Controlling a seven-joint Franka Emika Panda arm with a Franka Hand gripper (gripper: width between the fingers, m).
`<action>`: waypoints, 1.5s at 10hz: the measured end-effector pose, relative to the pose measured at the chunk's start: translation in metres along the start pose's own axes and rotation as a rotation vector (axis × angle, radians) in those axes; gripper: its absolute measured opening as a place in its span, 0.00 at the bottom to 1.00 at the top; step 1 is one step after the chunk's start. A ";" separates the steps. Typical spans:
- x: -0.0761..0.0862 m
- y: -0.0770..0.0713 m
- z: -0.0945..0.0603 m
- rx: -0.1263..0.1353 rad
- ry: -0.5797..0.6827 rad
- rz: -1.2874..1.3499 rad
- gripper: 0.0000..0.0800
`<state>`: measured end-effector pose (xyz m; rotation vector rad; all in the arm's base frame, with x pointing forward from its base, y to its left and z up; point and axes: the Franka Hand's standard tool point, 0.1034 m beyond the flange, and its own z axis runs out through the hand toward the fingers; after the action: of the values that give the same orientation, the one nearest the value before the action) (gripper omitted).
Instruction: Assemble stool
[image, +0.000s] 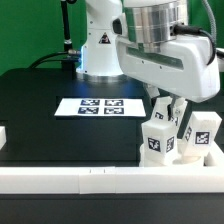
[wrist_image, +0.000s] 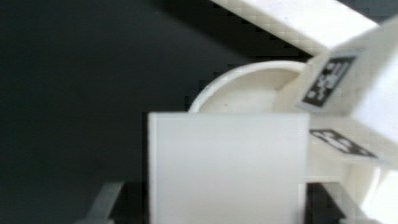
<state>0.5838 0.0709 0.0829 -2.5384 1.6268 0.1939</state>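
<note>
Wrist view, leg (wrist_image: 226, 165) between end effector (wrist_image: 217, 205) fingers, seat (wrist_image: 249, 85) beyond

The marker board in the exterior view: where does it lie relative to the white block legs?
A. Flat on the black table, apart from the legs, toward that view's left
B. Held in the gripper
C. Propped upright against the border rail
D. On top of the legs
A: the marker board lies flat on the black table, while the legs stand clustered toward the exterior view's right by the border rail.

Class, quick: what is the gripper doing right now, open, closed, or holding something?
Gripper: jaws closed on a white leg, held above the round seat.
</note>
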 end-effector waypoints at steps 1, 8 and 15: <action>0.000 -0.001 0.000 0.005 0.000 0.073 0.43; -0.005 -0.005 0.001 0.041 -0.036 0.515 0.43; -0.017 -0.020 0.004 0.143 -0.109 1.078 0.43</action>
<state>0.5946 0.0947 0.0828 -1.2795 2.6264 0.2731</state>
